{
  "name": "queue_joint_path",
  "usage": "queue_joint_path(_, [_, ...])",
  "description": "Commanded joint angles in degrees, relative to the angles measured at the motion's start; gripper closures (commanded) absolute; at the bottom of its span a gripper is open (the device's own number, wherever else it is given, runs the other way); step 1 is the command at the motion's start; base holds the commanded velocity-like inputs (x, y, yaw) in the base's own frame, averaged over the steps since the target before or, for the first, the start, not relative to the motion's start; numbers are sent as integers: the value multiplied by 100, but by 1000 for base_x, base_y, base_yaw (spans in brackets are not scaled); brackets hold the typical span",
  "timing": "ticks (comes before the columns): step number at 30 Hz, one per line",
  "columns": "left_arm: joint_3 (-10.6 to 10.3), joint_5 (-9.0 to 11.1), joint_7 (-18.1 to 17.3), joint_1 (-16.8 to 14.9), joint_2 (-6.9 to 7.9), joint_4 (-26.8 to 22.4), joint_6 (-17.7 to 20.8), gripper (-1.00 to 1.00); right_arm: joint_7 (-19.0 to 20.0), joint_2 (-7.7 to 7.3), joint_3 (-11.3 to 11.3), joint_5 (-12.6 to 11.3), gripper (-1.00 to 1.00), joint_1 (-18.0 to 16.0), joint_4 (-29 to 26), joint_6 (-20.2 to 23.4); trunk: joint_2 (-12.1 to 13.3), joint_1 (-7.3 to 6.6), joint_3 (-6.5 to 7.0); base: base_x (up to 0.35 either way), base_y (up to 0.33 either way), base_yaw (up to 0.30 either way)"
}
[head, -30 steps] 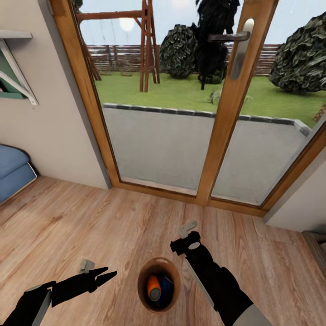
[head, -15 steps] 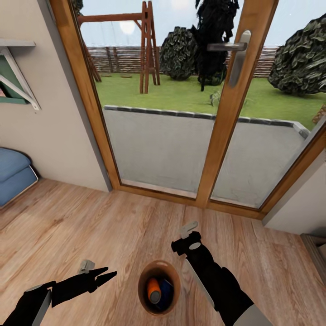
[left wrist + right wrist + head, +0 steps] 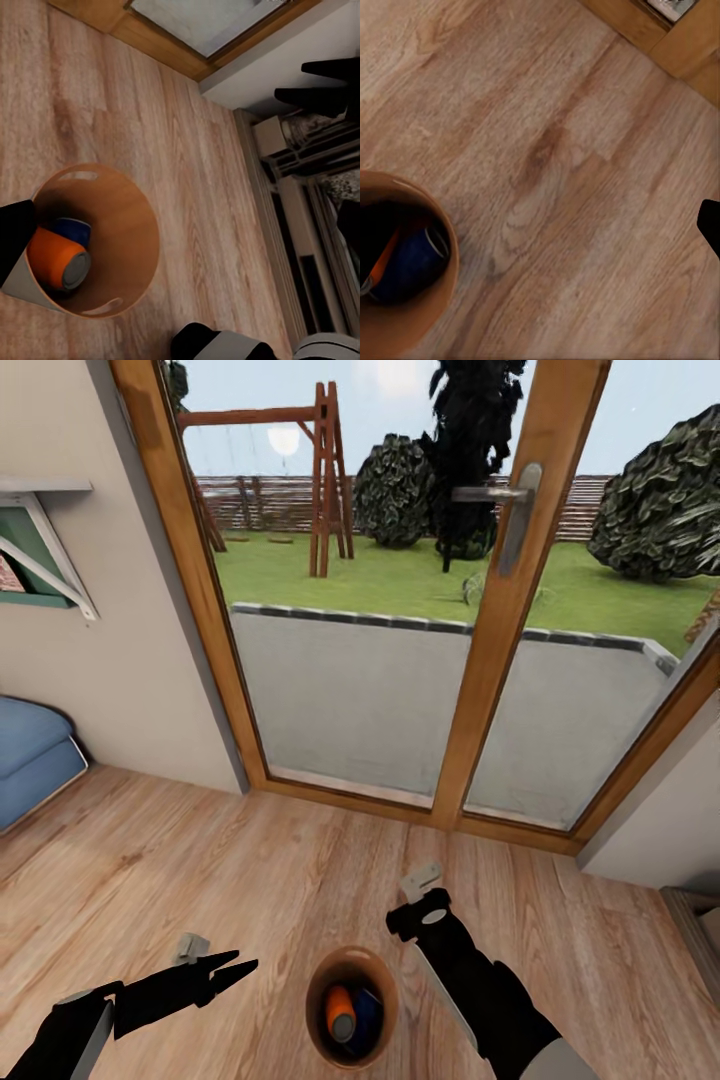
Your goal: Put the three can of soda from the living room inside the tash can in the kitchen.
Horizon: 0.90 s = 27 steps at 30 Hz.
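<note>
Wood-plank floor (image 3: 250, 860) by glass doors (image 3: 360, 660) | tash can (image 3: 318, 1000) between my arms, orange can (image 3: 339, 1010) and blue can (image 3: 366, 1005) inside | left gripper (image 3: 240, 964) spread, empty | right gripper (image 3: 418, 880) grip unclear.

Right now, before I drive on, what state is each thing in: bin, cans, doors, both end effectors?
Bin: upright on the wood floor, open top.
Orange can: inside the bin, leaning.
Blue can: inside the bin, beside the orange one.
Glass doors: shut.
Left end effector: open, empty, beside the bin.
Right end effector: state unclear, nothing visibly held.
</note>
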Motion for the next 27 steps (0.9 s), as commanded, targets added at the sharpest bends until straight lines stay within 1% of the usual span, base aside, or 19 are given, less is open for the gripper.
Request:
queue_joint_path(1, [0,-1,0,0,0,1,0,-100,0,-2,-4,-1,-100,1,57,-75,42,-23,28,0,0,0])
queue_joint_path(4, [0,-1,-1,0,0,7,0,-100,0,-13,-12,3,-100,2,175,-235,162,-89,110,0,0,0])
queue_joint_path(7, [0,-1,-2,0,0,20,-3,-100,1,-77,-13,0,-100,3,241,-317,282,-154,193,0,0,0])
queue_joint_path(10, [4,-1,-2,0,0,34,-6,-100,1,-141,-14,-6,-100,3,274,-359,403,-220,275,0,0,0])
queue_joint_path(18, [8,-11,-8,0,0,83,-10,-100,6,-243,-19,-10,-100,4,304,-394,724,-396,494,0,0,0])
queue_joint_path(27, [9,-32,-6,0,30,633,-75,-100,9,-351,-30,-14,-100,24,378,-396,1084,-594,741,0,0,0])
